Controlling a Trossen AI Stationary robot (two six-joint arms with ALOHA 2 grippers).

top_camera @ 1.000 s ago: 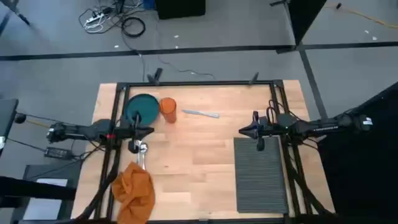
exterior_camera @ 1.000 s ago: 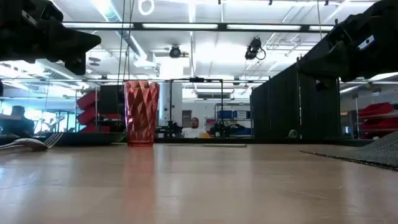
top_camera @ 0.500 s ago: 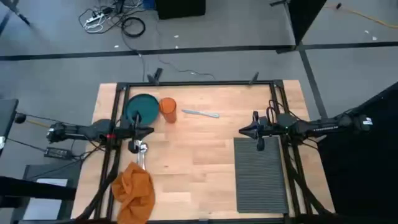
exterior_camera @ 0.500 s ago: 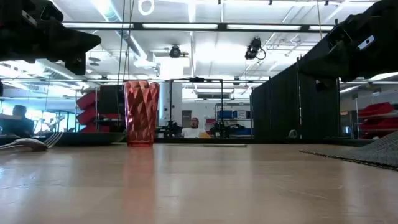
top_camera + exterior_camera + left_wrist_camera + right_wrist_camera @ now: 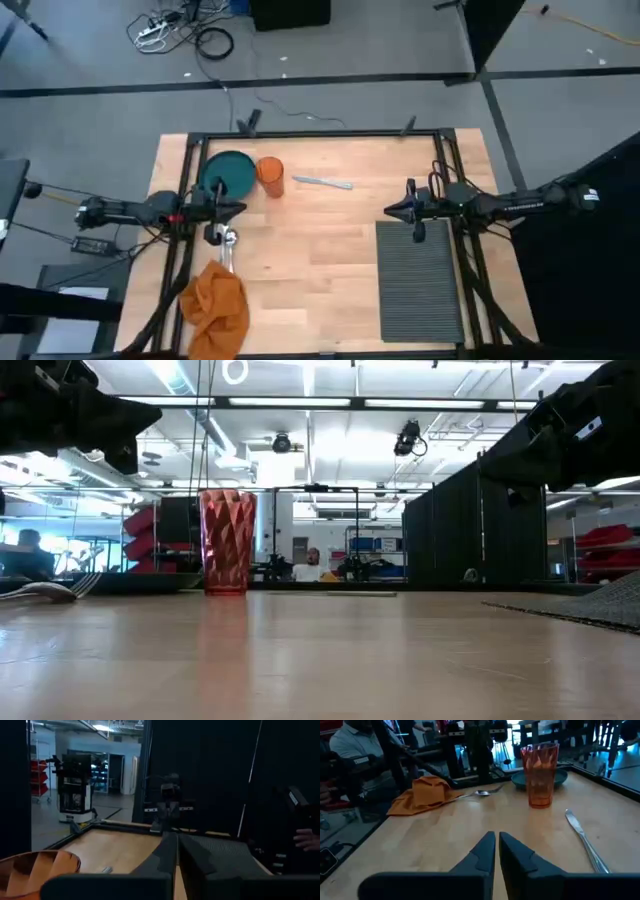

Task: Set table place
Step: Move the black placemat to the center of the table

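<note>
From above, the left gripper [image 5: 238,209] hangs beside the teal plate [image 5: 229,172], the right gripper [image 5: 390,210] by the placemat [image 5: 419,282] at the table [image 5: 320,260] right edge. Wrist views show both pinched together, empty; the orange cup [image 5: 540,774] looks empty.

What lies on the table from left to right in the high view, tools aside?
Orange napkin → teal plate → orange cup → knife → dark grey placemat. The cutlery by the napkin overlaps the left arm and the plate's span, so it is left out.
</note>
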